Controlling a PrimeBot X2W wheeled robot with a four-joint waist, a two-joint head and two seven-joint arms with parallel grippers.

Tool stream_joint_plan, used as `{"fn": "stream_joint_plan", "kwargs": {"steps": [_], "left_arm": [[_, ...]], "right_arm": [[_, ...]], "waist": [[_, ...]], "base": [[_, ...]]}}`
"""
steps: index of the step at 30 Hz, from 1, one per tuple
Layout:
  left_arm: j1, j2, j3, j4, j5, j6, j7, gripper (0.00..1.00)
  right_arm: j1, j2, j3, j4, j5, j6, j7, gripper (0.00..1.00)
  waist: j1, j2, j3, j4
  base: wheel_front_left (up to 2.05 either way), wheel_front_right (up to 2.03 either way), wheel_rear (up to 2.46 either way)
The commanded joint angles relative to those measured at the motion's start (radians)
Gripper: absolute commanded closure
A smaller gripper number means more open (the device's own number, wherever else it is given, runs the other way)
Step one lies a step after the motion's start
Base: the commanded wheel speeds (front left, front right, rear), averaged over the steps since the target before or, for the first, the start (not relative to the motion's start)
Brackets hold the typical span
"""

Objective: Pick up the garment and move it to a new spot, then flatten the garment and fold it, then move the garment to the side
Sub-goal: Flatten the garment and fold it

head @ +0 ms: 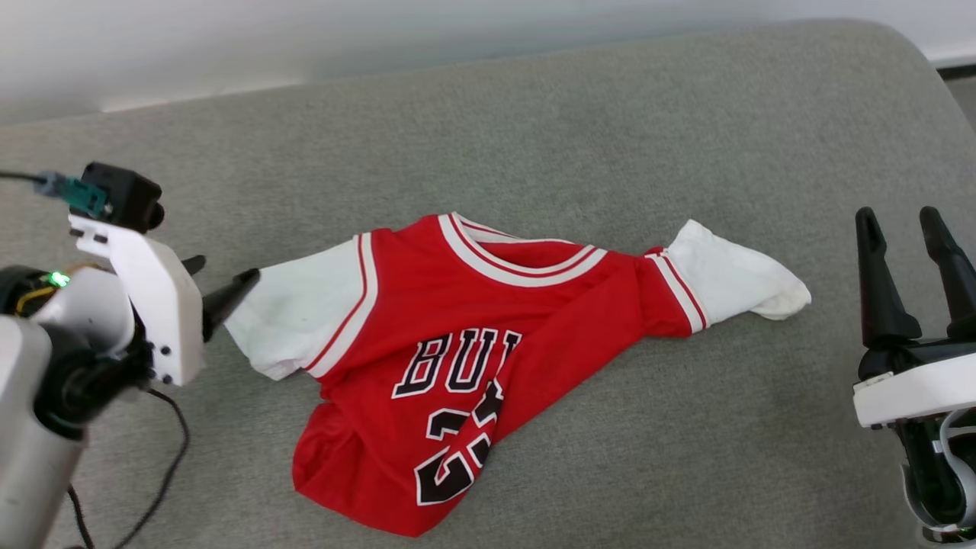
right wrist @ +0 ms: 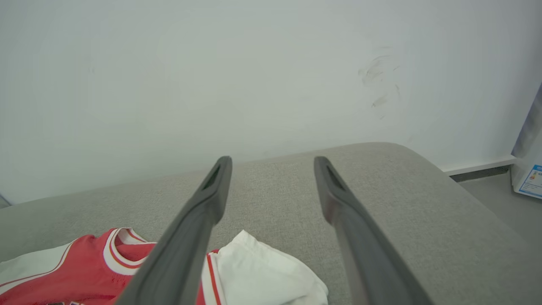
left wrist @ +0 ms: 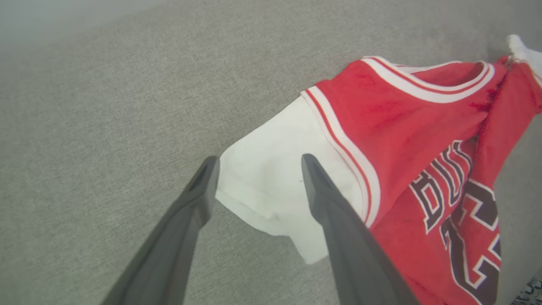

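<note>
While the garment (head: 457, 305) lies rumpled, both jaws stand wide apart.

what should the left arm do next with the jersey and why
Probably lower the left gripper and close on the white sleeve: in the left wrist view its open fingers frame that sleeve's edge, and the garment lies crumpled, not yet lifted.
</note>
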Motion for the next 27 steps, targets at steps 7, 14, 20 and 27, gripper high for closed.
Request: {"fn": "stream_joint_plan", "kwargs": {"steps": [7,14,20,27], "left_arm": [[-0.135,0.073,-0.116,0.14,0.006,-0.001,0.136,0.0],[-0.173,0.105,-0.215,0.25,0.024,0.0,0.141,0.0],[-0.145,0.111,-0.31,0.313,-0.012,0.0,0.164,1.0],[-0.17,0.112,-0.301,0.341,-0.015,0.0,-0.006,1.0]], "right_arm": [[-0.004,0.024,0.019,0.003,-0.013,0.0,-0.009,0.0],[-0.005,0.031,0.029,0.025,-0.014,0.0,-0.027,0.0],[-0.009,0.023,0.032,0.037,-0.018,0.0,-0.025,0.0],[-0.001,-0.011,0.044,0.051,-0.031,0.0,0.022,0.0]], "waist": [[0.0,0.0,0.084,-0.055],[0.0,0.0,0.119,-0.076],[0.0,0.0,0.122,-0.077],[0.0,0.0,0.078,-0.046]], "base": [[0.0,0.0,0.0],[0.0,0.0,0.0],[0.0,0.0,0.0],[0.0,0.0,0.0]]}}
